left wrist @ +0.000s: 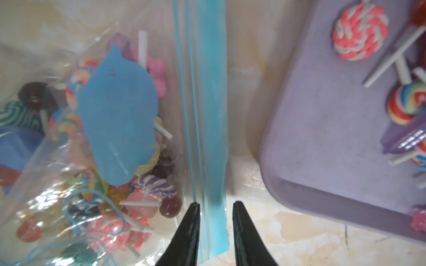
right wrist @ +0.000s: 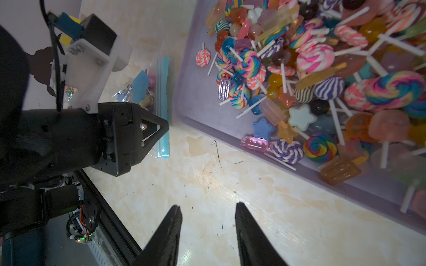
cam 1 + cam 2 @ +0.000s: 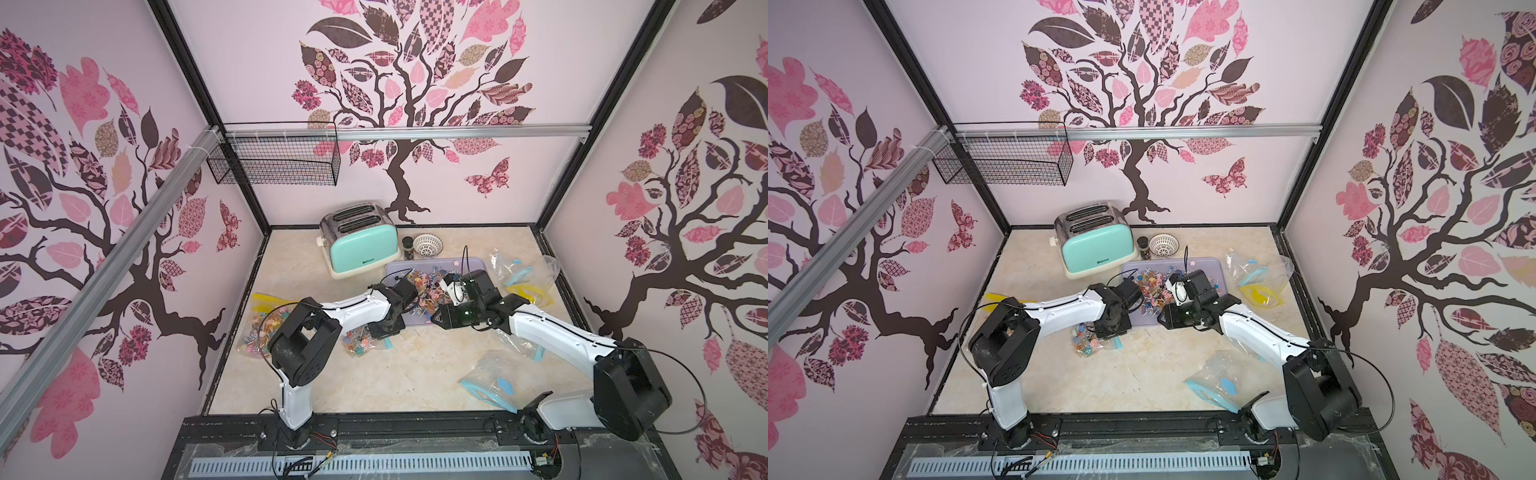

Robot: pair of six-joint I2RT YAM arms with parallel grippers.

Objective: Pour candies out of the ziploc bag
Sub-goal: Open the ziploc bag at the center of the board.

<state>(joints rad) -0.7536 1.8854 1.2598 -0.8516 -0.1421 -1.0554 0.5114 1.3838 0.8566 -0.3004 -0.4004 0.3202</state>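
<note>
The ziploc bag (image 1: 92, 138) lies flat, its zip strip (image 1: 207, 115) running alongside the tray (image 1: 322, 138). Left hand (image 1: 215, 205) straddles it unclamped; right hand (image 2: 208, 207) gapes over worktop (image 2: 207, 172).

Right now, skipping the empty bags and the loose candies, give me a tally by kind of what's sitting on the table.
Filled bags: 2, the yellow-zip bag and the blue-zip bag
Purple tray: 1
Toaster: 1
White basket bowl: 1
Dark jar: 1
Total: 6
</note>
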